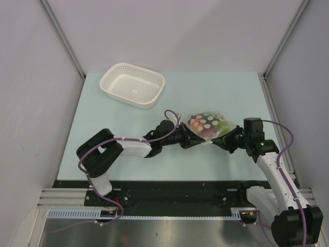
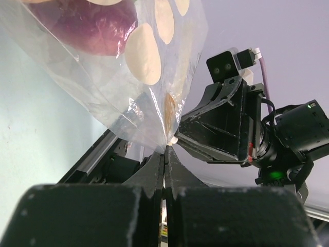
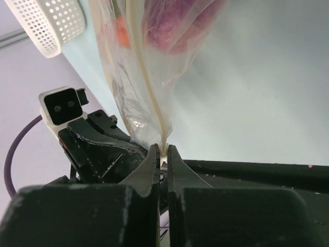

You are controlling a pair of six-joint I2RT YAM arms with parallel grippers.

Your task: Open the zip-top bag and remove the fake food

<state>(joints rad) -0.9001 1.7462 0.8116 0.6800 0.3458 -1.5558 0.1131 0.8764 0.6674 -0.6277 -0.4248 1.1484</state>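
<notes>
Two robot arms meet over the right half of a pale desk (image 1: 113,118), with a small zip-top bag (image 1: 206,123) held between them. The bag is clear and crinkly, with a dark panel of white dots, and toy food (image 1: 197,126) in red, green and purple is seen through it.

The left gripper (image 1: 197,139) is closed tight, and a thin fold of clear plastic at the bag's near edge is pinched between its fingertips. The right gripper (image 1: 220,140) is closed to a sliver as well, and the same edge is clamped from the opposite side. In the left wrist view, the left gripper's tips (image 2: 165,149) are seen meeting on the film, with the right gripper (image 2: 177,135) almost touching them. In the right wrist view, a pale seam of the bag (image 3: 139,67) is seen running down into the right gripper (image 3: 163,149).

The two grips are judged to be placed on opposite walls of the bag's mouth, so that the zip can be parted when the arms are drawn apart. The seal appears closed, and all the food appears to be inside, including a purple onion-like piece (image 2: 87,25). The bag's pinched edge is held up well above the desk.

A white perforated basket (image 1: 139,103) is set well apart, toward the far left of the desk.
</notes>
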